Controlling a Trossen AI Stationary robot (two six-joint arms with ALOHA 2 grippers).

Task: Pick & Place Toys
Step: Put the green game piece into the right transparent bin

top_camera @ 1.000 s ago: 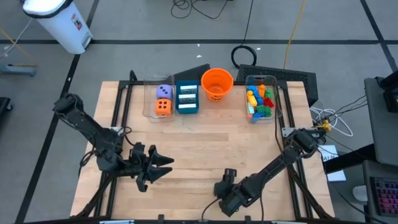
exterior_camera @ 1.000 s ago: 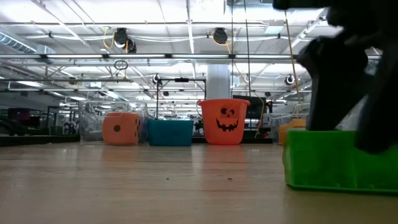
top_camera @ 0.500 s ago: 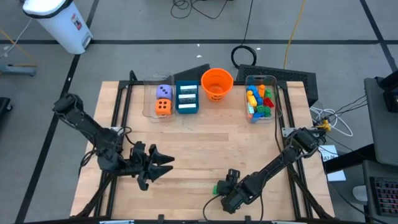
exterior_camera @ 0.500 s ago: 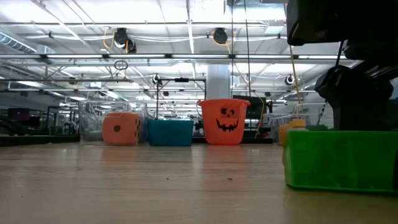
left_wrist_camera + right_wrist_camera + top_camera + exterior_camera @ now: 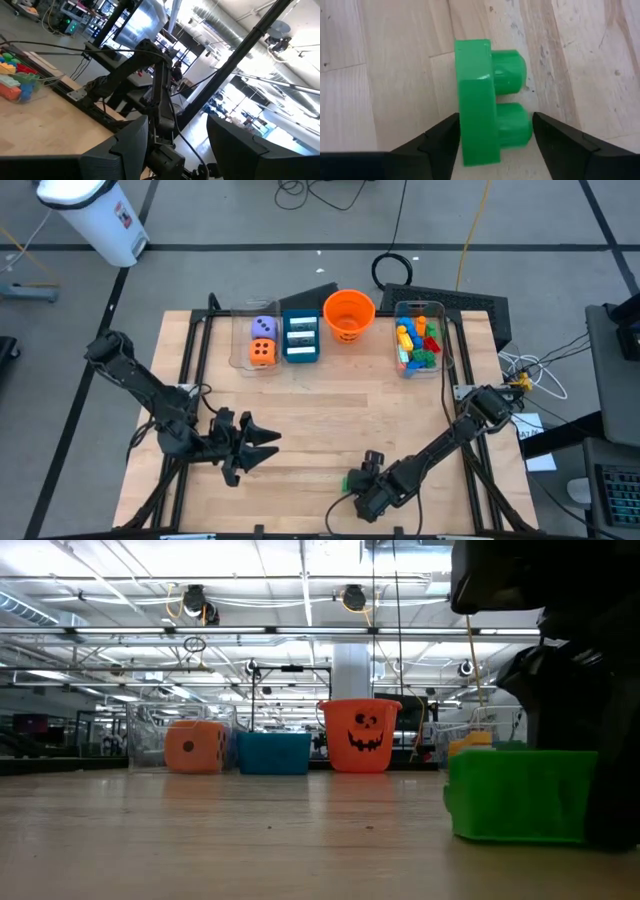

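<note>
Right wrist view gives you the green brick (image 5: 487,105) lying on its side on the counter (image 5: 395,75), studs sideways, between the right gripper's (image 5: 492,137) parted fingers (image 5: 437,142); you cannot tell whether they grip it. From above, it sits near the counter's front edge. Your left gripper (image 5: 262,447) waits released over the front left.

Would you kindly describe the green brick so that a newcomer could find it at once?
On the wooden table, look at the near edge, where the right gripper reaches low. The green brick lies there on its side between the fingers, alone on bare wood; every other brick sits in the clear bin at the far side.
</note>
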